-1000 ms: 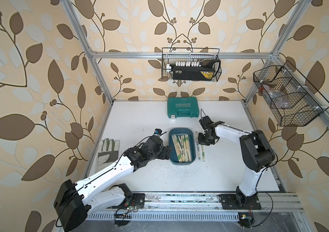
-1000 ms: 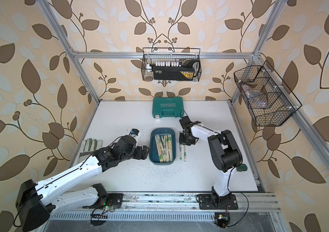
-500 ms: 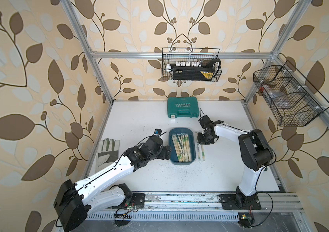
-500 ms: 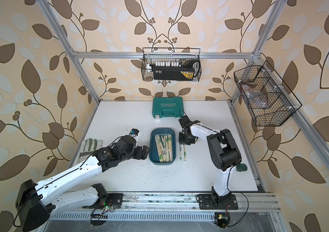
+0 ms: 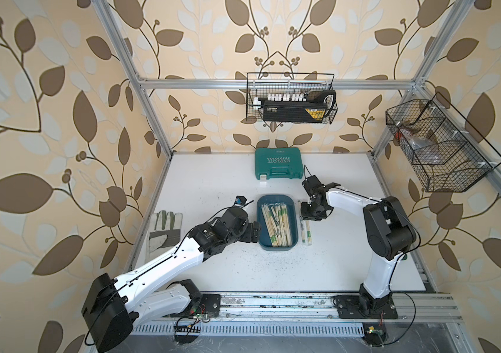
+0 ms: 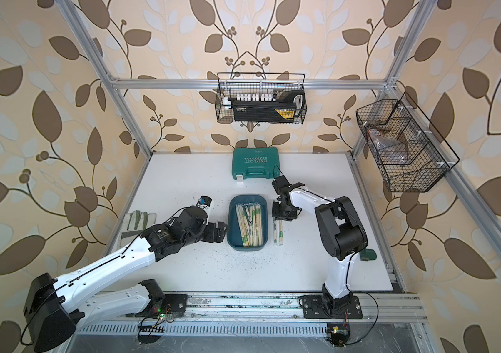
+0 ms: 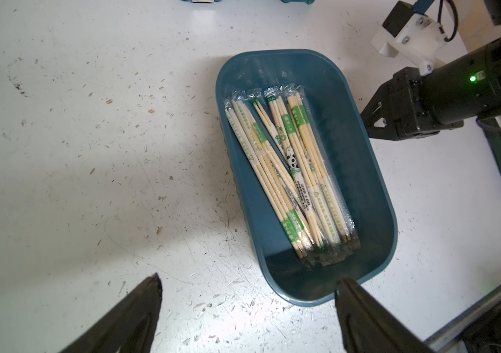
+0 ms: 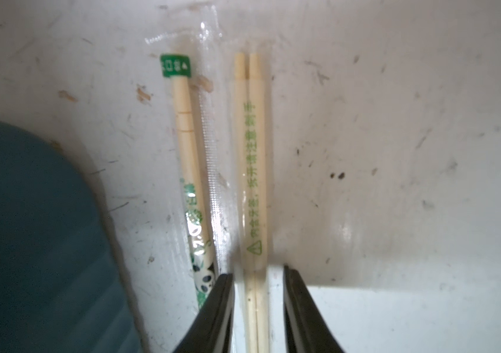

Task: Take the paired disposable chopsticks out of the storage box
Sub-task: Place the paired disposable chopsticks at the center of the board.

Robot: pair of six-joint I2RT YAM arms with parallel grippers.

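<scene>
The storage box, a teal tray, sits mid-table with several paired disposable chopsticks lying lengthwise in it. Two more wrapped pairs lie on the table along the box's right side. My right gripper is low over their far end. Its jaws stand slightly apart around the plain pair, with a gap on each side; the panda-print pair lies beside it. My left gripper is wide open at the box's left side, holding nothing.
A green tool case lies at the back of the table. A work glove lies at the left edge. Black wire baskets hang on the back wall and the right frame. A small green object sits behind the right arm.
The right gripper's jaws have parted from the chopstick pair, which now lies on the table beside the box. The left arm has not moved.
</scene>
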